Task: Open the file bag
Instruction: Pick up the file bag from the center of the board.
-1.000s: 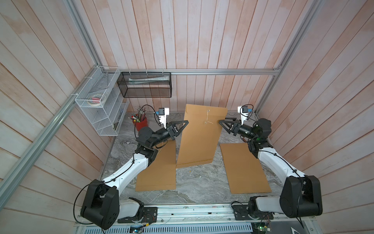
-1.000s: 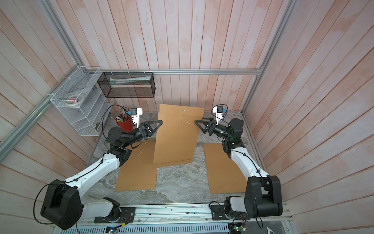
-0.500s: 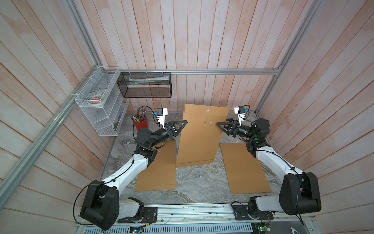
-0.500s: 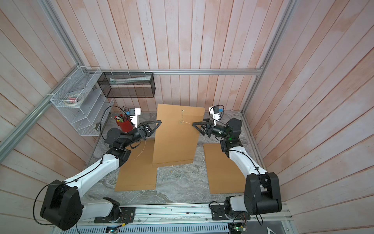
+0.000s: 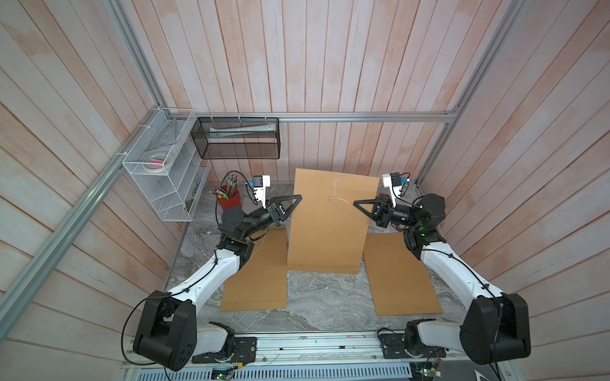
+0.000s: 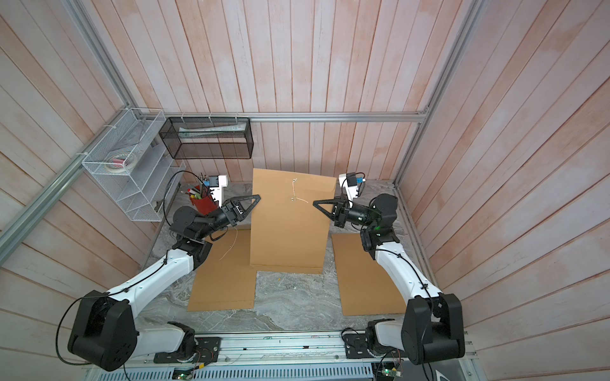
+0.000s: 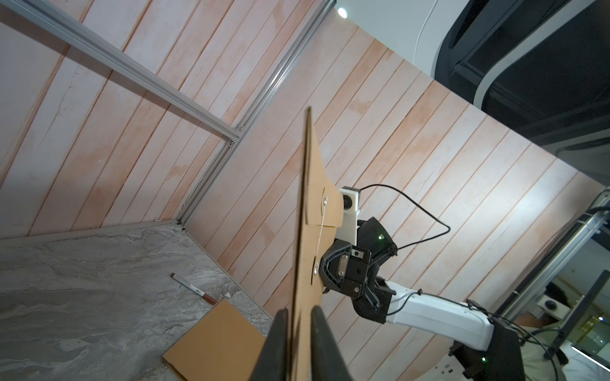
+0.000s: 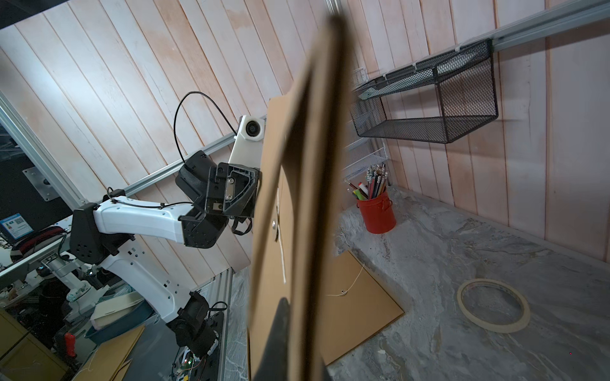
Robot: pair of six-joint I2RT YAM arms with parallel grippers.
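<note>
Clamping file bag [image 5: 326,231] edge: right gripper [image 5: 358,204]; only left wrist shows left gripper [image 7: 298,313] slightly apart.

Right hand [image 5: 358,203], open before, now tight on the file bag's [image 5: 330,237] edge; left hand [image 5: 297,199] slacker.

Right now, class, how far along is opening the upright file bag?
Done: the file bag stands upright. In hand: the right gripper is shut on one side edge; the left gripper straddles the opposite edge. Left: the string runs between both buttons and the flap lies shut, so unwinding and lifting remain.
</note>
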